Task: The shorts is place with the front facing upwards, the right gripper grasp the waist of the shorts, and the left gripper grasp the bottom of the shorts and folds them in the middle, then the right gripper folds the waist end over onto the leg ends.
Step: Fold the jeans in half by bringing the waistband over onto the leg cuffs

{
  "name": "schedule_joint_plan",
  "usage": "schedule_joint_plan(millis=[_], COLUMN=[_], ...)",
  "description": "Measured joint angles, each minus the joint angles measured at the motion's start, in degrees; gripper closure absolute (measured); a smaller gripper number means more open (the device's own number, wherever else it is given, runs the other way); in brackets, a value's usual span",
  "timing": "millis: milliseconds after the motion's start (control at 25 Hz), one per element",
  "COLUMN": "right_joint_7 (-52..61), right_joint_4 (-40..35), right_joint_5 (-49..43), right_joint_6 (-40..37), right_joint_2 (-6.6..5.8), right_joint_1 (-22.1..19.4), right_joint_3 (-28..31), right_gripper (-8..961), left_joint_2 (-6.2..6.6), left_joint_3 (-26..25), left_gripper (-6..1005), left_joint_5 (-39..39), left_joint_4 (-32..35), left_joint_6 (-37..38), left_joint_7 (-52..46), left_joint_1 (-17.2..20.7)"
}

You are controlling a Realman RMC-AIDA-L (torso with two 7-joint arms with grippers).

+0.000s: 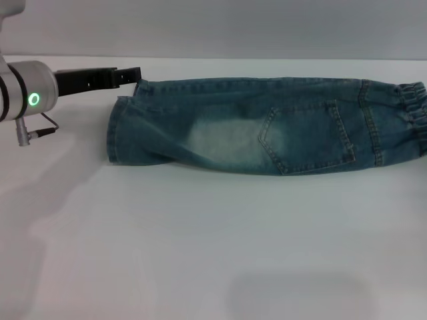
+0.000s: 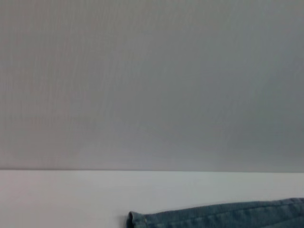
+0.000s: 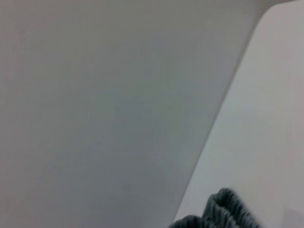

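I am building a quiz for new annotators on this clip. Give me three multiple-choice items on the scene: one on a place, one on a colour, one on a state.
1. Where is the left pincer?
A. at the shorts' far leg-end corner
B. over the back pocket
C. beside the waistband

2. What colour are the shorts?
A. black
B. faded blue denim
C. red

3. How do the shorts lie?
A. crumpled in a ball
B. hanging off the table
C. folded lengthwise, flat, elastic waistband to the robot's right

Answers: 1 A, the head view shows the black tip at that corner. 2 B, washed blue with a pale patch. 3 C, one long flat strip shows, with a pocket up.
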Motion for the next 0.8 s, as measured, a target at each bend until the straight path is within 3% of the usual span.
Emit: schedule_joint_plan(millis=[400, 800], right_joint_7=[0.78, 1.82], right_joint_4=[-1.14, -3.27], right_joint_5=[-1.27, -2.00], right_joint_6=[-1.41, -7.75], right_joint_2=[-0.70, -1.62], right_joint_1=[3.62, 5.63], right_joint_3=[-0.07, -0.06], right_gripper=[317, 319], left_joint_2=[0.04, 0.08], left_joint_3=[0.01, 0.03], left_gripper=[186, 186], left_joint_5=[-0.02, 0.09], left_joint_4=[-0.36, -0.03], left_joint_6=[-0.94, -1.19], left_joint_7=[0.06, 0.24], left_joint_1=[0.40, 0.13])
